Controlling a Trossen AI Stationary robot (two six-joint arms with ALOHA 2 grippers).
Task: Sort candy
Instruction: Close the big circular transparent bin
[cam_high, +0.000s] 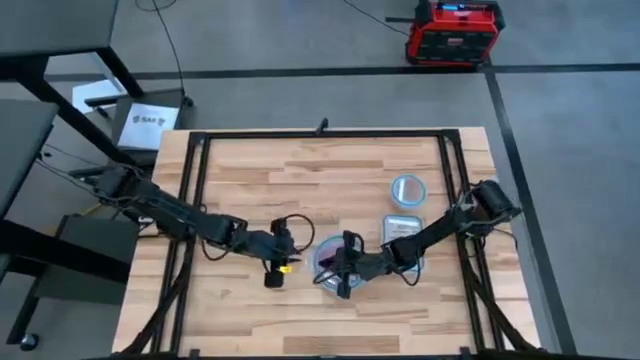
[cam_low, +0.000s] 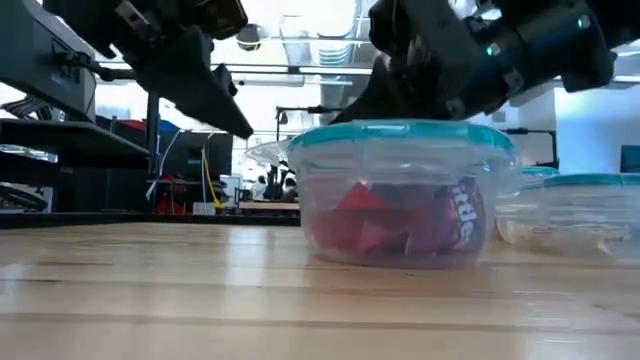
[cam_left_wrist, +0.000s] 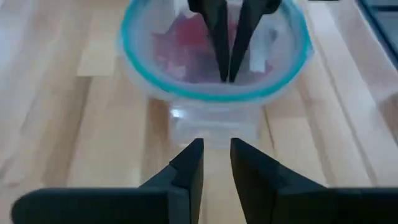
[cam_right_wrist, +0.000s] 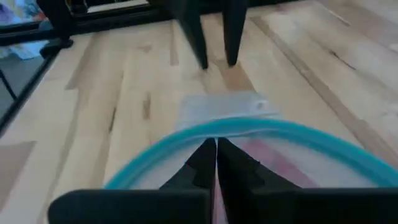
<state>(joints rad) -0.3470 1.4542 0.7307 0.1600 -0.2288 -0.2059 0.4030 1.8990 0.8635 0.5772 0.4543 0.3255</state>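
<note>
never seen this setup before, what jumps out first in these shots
The clear bowl with the teal rim near the table's front middle stands out, with red and purple candy inside. The right pincer reaches down onto its closed lid, fingers nearly together. The left pincer hangs just beside the bowl, slightly open and empty, over bare wood.

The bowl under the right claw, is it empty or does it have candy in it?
It has candy in it. The bowl stands upright, and red and purple candy shows through its clear wall.
</note>
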